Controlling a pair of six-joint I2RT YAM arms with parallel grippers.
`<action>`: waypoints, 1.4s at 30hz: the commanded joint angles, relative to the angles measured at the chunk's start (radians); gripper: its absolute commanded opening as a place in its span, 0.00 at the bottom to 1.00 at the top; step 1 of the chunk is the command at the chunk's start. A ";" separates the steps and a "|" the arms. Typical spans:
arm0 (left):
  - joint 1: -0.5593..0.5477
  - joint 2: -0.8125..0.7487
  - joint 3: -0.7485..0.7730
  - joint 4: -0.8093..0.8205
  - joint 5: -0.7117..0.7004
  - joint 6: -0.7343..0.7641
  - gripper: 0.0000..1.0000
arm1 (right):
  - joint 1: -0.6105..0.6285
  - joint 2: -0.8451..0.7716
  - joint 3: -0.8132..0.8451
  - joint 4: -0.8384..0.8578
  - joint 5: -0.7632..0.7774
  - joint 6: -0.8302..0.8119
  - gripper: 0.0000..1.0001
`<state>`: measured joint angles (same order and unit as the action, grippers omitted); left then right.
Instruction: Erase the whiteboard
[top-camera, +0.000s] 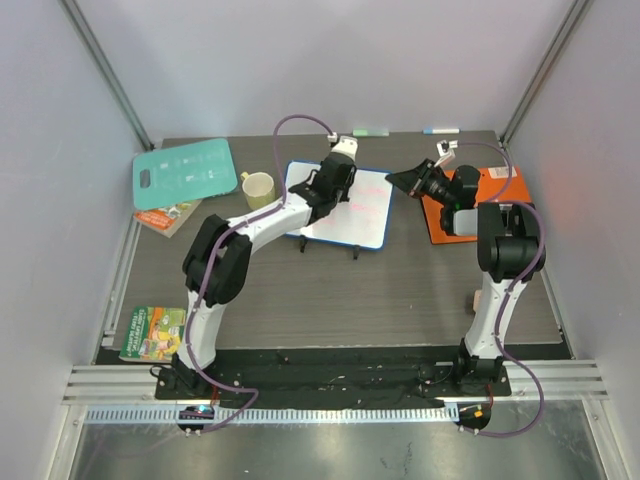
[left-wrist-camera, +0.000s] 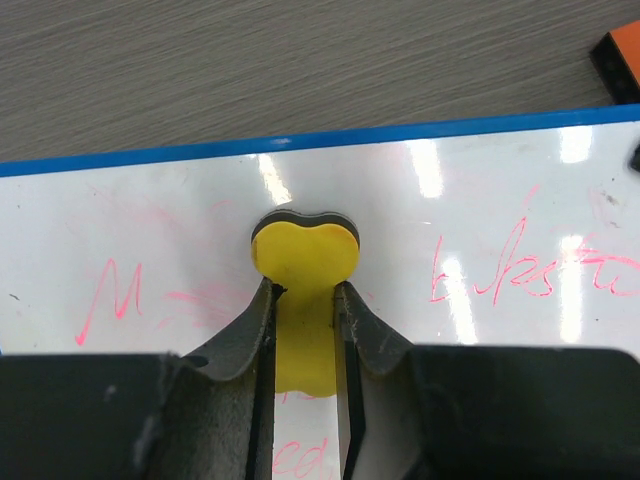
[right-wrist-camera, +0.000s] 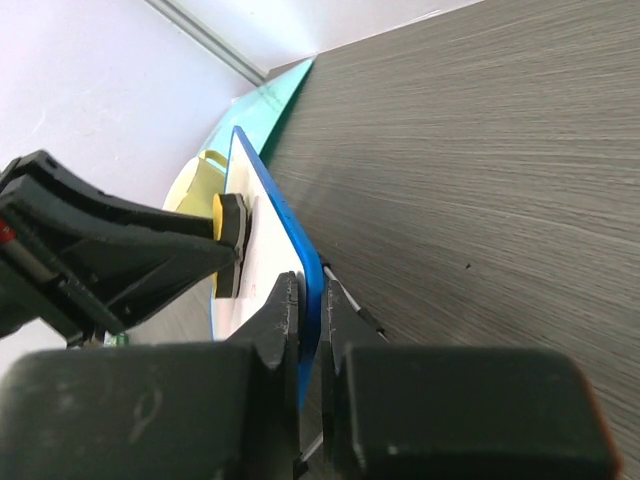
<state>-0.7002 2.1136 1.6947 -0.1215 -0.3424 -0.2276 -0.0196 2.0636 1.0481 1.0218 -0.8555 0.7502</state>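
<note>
Left wrist, left gripper (left-wrist-camera: 305, 292) clamps yellow eraser (left-wrist-camera: 305, 250) against whiteboard (left-wrist-camera: 500, 190), right gripper (right-wrist-camera: 312, 292) pinches its edge

The left black-and-white robot arm (top-camera: 215, 265) is reaching across the small white whiteboard with a thin blue frame (top-camera: 365, 215), elbow bending off the board's near-left corner. The left gripper (left-wrist-camera: 303, 295) is pinching a yellow rounded eraser (left-wrist-camera: 305, 250) against the board's face. The right arm (top-camera: 505, 250) is standing to the board's right, wrist bending leftward, and the right gripper (right-wrist-camera: 312, 290) is clamping the board's right edge.
</note>
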 joint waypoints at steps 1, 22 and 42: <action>-0.035 0.000 -0.105 -0.001 0.000 -0.065 0.00 | 0.052 -0.095 -0.022 0.004 0.006 -0.232 0.01; 0.108 -0.115 -0.339 0.095 -0.185 -0.222 0.00 | 0.052 -0.125 -0.083 0.093 -0.008 -0.245 0.01; 0.110 -0.145 -0.382 0.155 -0.096 -0.174 0.00 | -0.006 -0.053 -0.042 0.218 -0.129 -0.124 0.01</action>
<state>-0.6056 1.9423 1.3441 0.0700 -0.5148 -0.4541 -0.0082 1.9972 0.9760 1.0660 -0.8654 0.6830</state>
